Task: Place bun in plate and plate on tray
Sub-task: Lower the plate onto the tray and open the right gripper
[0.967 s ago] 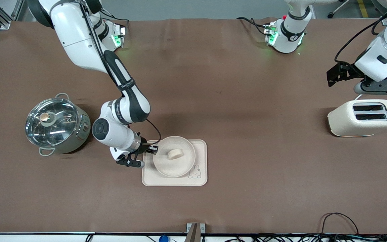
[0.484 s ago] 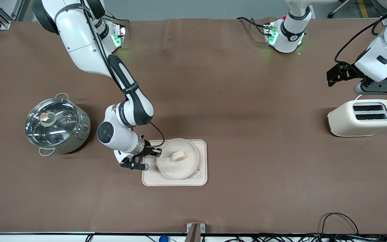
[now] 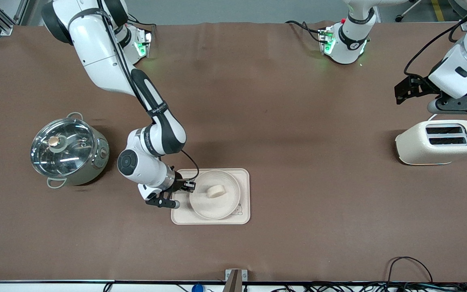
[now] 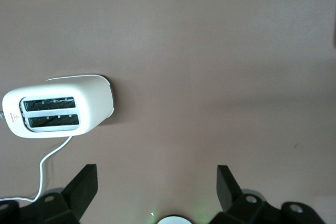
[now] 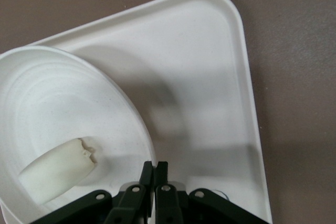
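Note:
The round cream plate (image 3: 215, 200) sits over the rectangular tray (image 3: 242, 217) and covers most of the rabbit drawing. The pale oblong bun (image 3: 216, 191) lies in the plate. My right gripper (image 3: 190, 185) is shut on the plate's rim at the edge toward the right arm's end. In the right wrist view the fingers (image 5: 148, 170) pinch the rim of the plate (image 5: 126, 100), with the bun (image 5: 59, 169) inside and the tray (image 5: 231, 87) beneath. My left gripper (image 4: 156, 182) is open and empty, up over bare table beside the toaster (image 4: 58, 106), and waits.
A steel pot with a glass lid (image 3: 68, 149) stands near the right arm's end. A cream toaster (image 3: 438, 142) stands near the left arm's end. A cable lies at the table's near edge (image 3: 410, 263).
My right gripper has carried the plate with the bun toward the left arm's end, farther over the tray, so it now covers most of the rabbit drawing. The left arm has not moved.

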You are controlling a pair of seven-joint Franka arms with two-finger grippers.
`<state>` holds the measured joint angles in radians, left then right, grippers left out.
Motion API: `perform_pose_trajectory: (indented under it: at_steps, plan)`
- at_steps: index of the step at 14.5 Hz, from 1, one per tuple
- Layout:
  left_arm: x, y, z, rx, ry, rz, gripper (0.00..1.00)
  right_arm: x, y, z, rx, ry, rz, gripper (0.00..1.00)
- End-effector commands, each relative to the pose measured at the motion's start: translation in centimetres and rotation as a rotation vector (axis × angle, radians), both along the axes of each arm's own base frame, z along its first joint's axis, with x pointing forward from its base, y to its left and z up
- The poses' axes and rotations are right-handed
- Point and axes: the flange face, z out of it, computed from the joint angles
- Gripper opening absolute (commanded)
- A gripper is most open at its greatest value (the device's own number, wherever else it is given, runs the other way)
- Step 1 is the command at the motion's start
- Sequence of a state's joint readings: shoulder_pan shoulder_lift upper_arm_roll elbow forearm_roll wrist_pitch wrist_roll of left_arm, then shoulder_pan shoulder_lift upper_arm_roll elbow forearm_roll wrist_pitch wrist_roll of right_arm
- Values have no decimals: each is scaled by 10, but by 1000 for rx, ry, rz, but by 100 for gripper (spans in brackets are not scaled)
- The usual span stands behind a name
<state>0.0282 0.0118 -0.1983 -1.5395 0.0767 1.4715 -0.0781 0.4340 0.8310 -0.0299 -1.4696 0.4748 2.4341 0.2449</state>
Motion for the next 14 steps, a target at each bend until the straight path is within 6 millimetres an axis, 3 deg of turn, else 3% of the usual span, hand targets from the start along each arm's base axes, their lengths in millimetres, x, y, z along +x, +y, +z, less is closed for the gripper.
perform_pose_trajectory:
  at_steps: [1,2,3,5,9,14]
  plan:
    - [-2,2,13,-6,-12,-6,100,8,-5,-1,7,1,-8,55]
    - [-1,2,12,-6,-12,-8,100,10,-10,-1,3,-3,-11,72]
    - [-2,2,13,-6,-14,-8,100,11,-12,0,-3,-10,-3,100]
    - [-1,2,12,-6,-12,-8,100,13,-16,4,-18,-22,20,100]
    - [-1,5,19,-10,-25,-5,100,19,-43,11,-10,66,12,100]
    - [-2,8,28,-15,-44,-2,100,18,-38,29,-1,73,15,100]
